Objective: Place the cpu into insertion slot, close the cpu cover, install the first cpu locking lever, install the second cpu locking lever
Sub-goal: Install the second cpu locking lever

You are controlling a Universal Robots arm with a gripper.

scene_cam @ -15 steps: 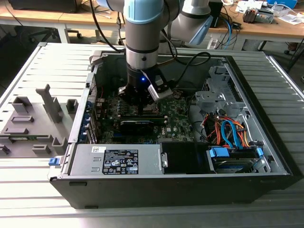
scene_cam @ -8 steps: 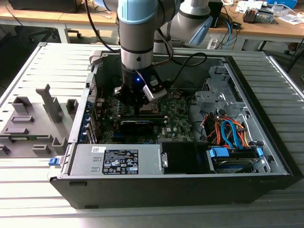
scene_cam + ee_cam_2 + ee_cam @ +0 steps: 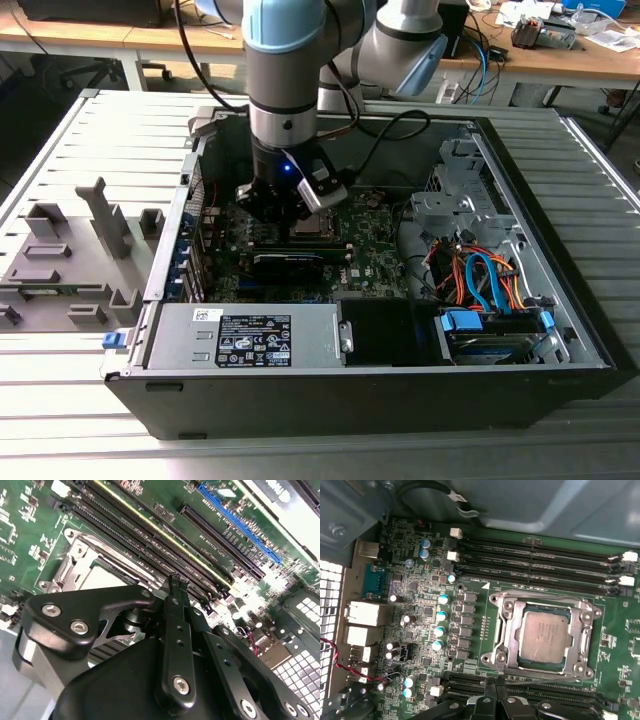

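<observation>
The cpu, a dull silver square chip, lies flat in the middle of the socket on the green board. The insertion slot itself is hidden under the chip. The cpu cover, a silver frame plate, lies down around the chip, whose top shows through the cut-out. In the second wrist view the cover and chip sit just beyond the fingertips. My gripper hovers beside the socket's edge, above the long black memory slots, shut and holding nothing. In the exterior view the gripper hangs inside the open case, just to the socket's left.
Long black memory slots flank the socket on two sides. A blue card slot lies farther off. The power supply lines the case's near wall, with the drive cage and coloured cables on the exterior view's right. Grey fixtures stand outside the case.
</observation>
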